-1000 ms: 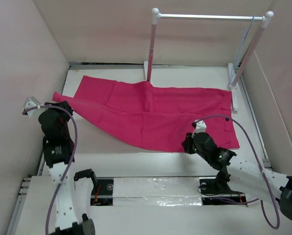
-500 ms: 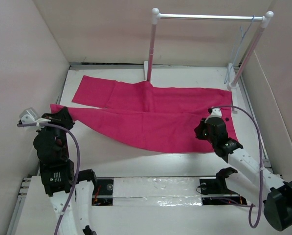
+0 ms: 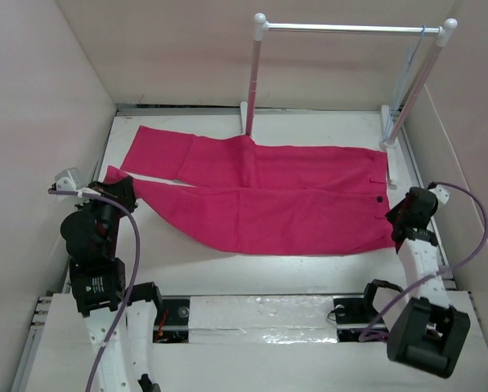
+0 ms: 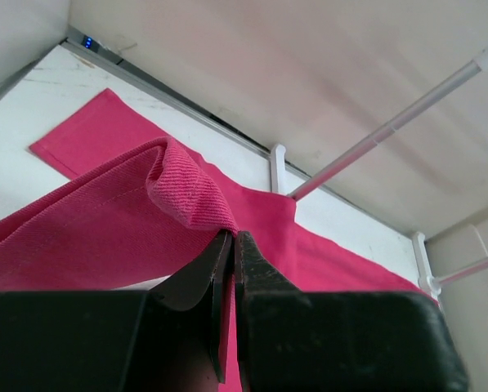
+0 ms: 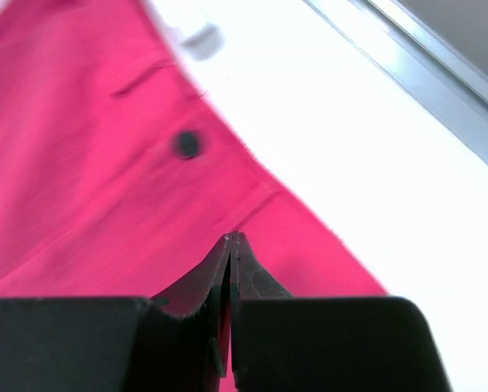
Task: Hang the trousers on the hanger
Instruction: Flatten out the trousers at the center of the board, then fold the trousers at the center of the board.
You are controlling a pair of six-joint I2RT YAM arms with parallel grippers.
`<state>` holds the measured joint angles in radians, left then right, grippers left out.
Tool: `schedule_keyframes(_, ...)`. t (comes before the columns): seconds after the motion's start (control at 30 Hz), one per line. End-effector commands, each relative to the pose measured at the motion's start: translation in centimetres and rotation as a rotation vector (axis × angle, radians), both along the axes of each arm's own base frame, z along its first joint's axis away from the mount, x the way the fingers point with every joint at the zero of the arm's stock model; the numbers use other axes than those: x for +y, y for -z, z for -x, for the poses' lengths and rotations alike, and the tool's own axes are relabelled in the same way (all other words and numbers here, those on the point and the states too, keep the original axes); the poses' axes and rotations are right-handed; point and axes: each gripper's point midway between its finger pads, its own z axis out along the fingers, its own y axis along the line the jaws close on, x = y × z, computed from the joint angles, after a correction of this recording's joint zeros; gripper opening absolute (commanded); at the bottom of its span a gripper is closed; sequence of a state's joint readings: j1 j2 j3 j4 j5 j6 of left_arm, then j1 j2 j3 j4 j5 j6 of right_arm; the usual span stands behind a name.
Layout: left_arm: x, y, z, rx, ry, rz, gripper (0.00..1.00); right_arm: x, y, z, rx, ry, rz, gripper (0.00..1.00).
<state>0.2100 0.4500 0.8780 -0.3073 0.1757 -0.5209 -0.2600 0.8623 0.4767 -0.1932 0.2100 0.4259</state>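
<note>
Left gripper (image 4: 234,237) pinches a leg cuff of the trousers (image 3: 284,196), mid-left of the top view. Right gripper (image 3: 399,220) — jaws pressed together — sits at the waistband corner, far right; whether it holds cloth is unclear.

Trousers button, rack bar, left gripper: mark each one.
button (image 5: 186,144): right wrist view, centre of the dark disc.
rack bar (image 3: 350,28): top view, middle of the silver rail.
left gripper (image 4: 232,237): left wrist view, between the closed fingertips.

Left claw (image 4: 231,237) and right claw (image 5: 230,238) both clamped shut, well apart.
</note>
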Motion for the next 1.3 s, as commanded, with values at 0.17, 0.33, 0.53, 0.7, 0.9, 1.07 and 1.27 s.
schedule_keyframes(0.17, -1.1, 0.5, -0.5, -0.071, 0.068, -0.054, 0.00, 0.0, 1.7, -4.6, -0.035, -0.135, -0.222, 0.10)
schedule_keyframes(0.33, -1.6, 0.3, -0.3, -0.077, 0.092, -0.059, 0.00, 1.6, 4.2, -7.8, 0.020, -0.254, -0.351, 0.11)
schedule_keyframes(0.53, -1.3, 0.9, -0.3, -0.055, 0.077, -0.053, 0.00, 4.0, 6.9, -10.5, 0.091, -0.374, -0.386, 0.04)
schedule_keyframes(0.7, -1.6, 1.1, -0.6, -0.049, 0.096, -0.051, 0.00, 4.3, 2.3, -13.5, -0.015, -0.460, -0.330, 0.04)
schedule_keyframes(0.9, -1.6, 0.7, -0.5, -0.055, 0.093, -0.049, 0.00, 2.5, -0.8, -8.0, -0.014, -0.276, -0.240, 0.28)
schedule_keyframes(1.07, -1.4, 0.1, -0.6, -0.064, 0.077, -0.050, 0.00, 2.3, 2.6, 2.0, 0.015, -0.004, -0.238, 0.49)
schedule_keyframes(1.27, -1.8, -0.2, -0.4, -0.070, 0.098, -0.054, 0.00, -0.5, 1.4, 6.7, 0.032, 0.264, -0.211, 0.63)
